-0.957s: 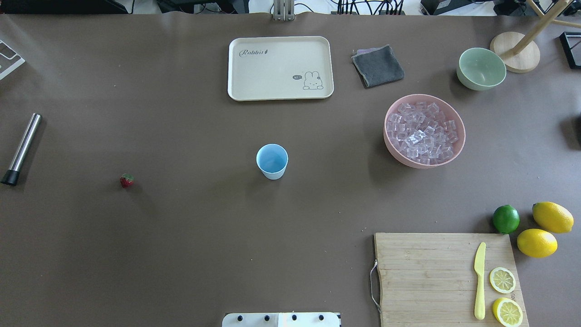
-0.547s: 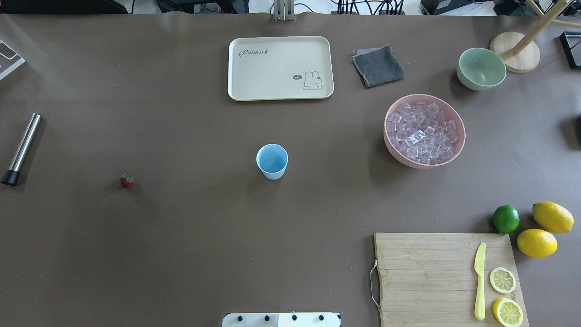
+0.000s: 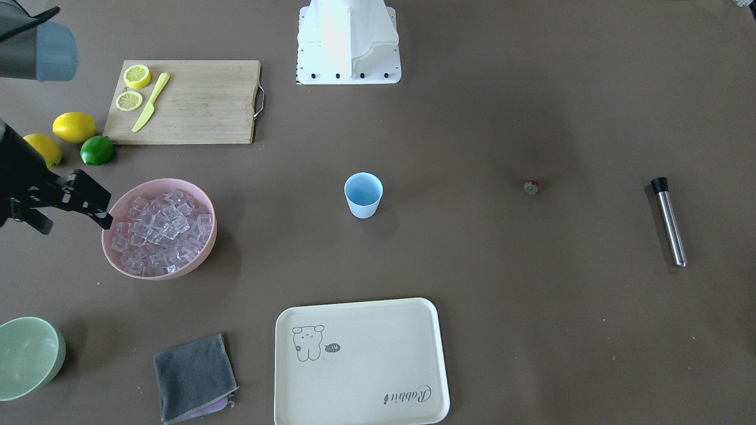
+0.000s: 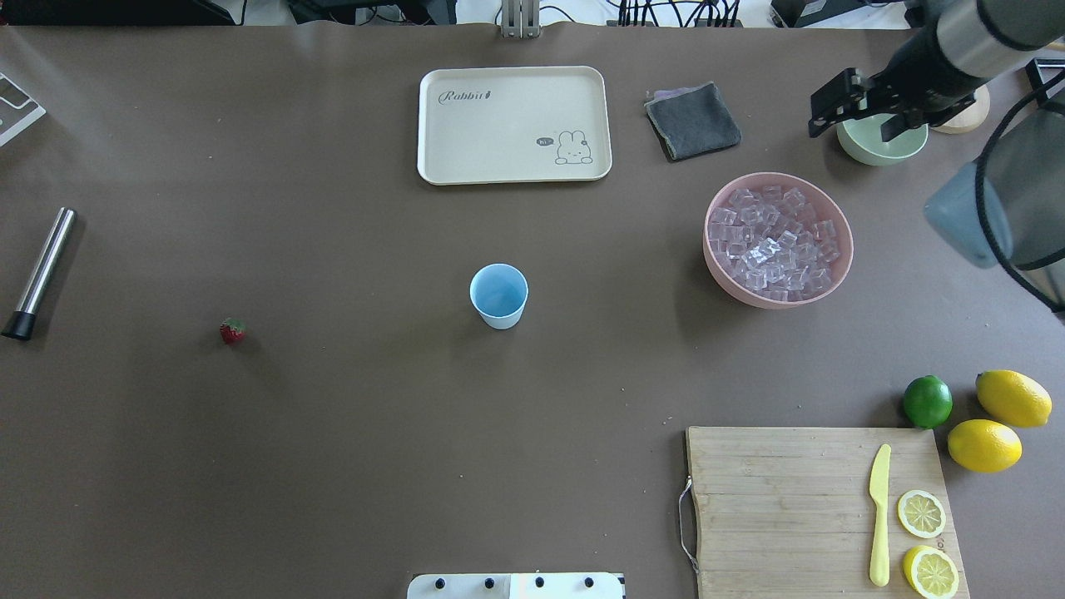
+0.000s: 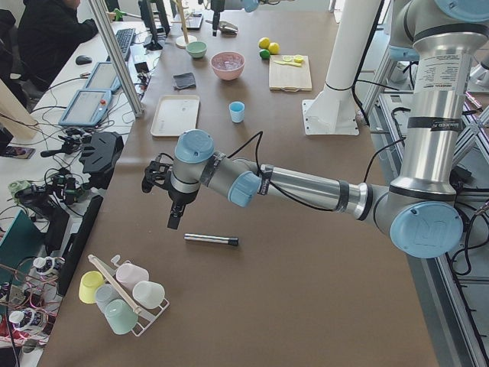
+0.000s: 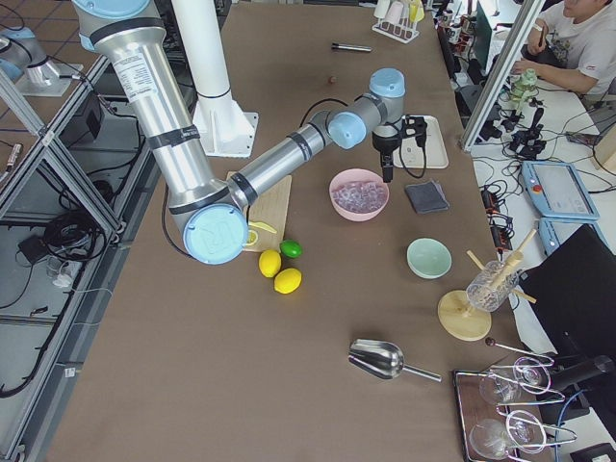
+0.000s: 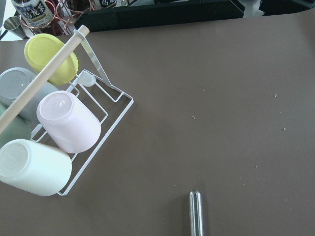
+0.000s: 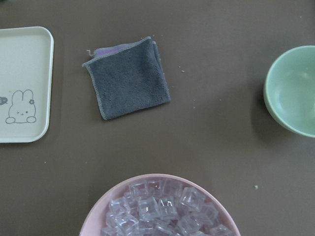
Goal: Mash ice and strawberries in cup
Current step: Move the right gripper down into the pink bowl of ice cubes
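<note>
overhead exterior shows the right hand (image 4: 853, 125) open and empty near the pink bowl (image 4: 732, 293), from which one top cube of ice (image 4: 778, 241) should be gripped gently for the distant cup (image 4: 498, 295); the left hand is open.

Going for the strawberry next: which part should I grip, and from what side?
Grip the strawberry by its red body, coming straight down from above. It is tiny and lies low on the table, so a sideways approach would likely scrape the surface. Nothing stands near it to block the fingers. Its green leafy top looks too small to hold.
</note>
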